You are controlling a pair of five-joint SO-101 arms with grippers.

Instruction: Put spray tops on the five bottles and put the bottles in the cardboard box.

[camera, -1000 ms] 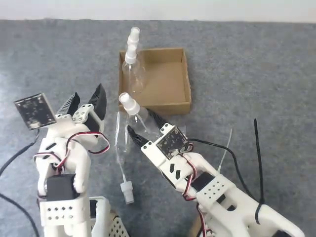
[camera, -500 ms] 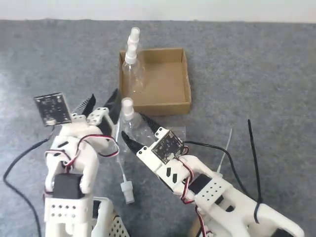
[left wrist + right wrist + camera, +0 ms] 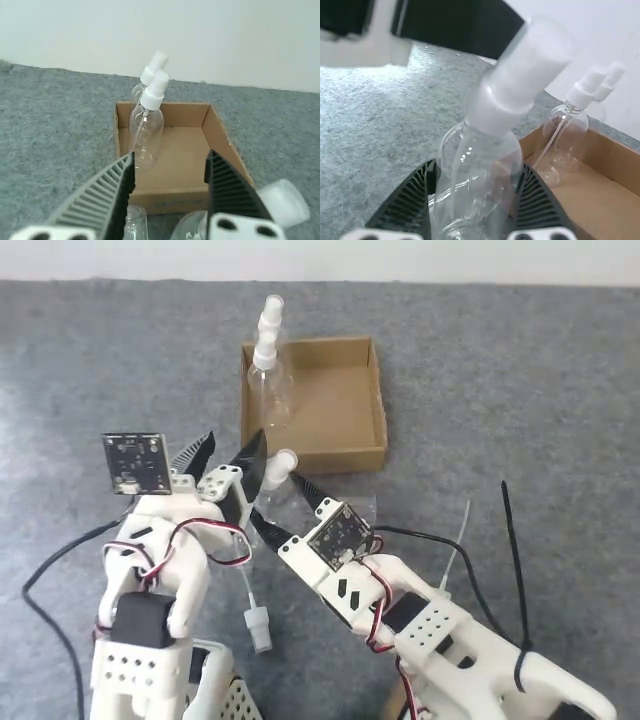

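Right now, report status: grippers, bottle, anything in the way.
Right gripper shut on capped bottle. Left gripper open, beside its spray top. Two finished bottles in cardboard box. Left gripper may crowd the lift.

One shallow brown cardboard box (image 3: 330, 455) out there; clear round plastic bottles with white spray tops, that's three: nearer bottle (image 3: 274, 395) and farther bottle (image 3: 272, 310) inside the box, third bottle (image 3: 480, 160) just before it; a fourth clear bottle (image 3: 134, 220), partly seen, also before the box; one loose white spray top (image 3: 258, 625), well apart from the box.
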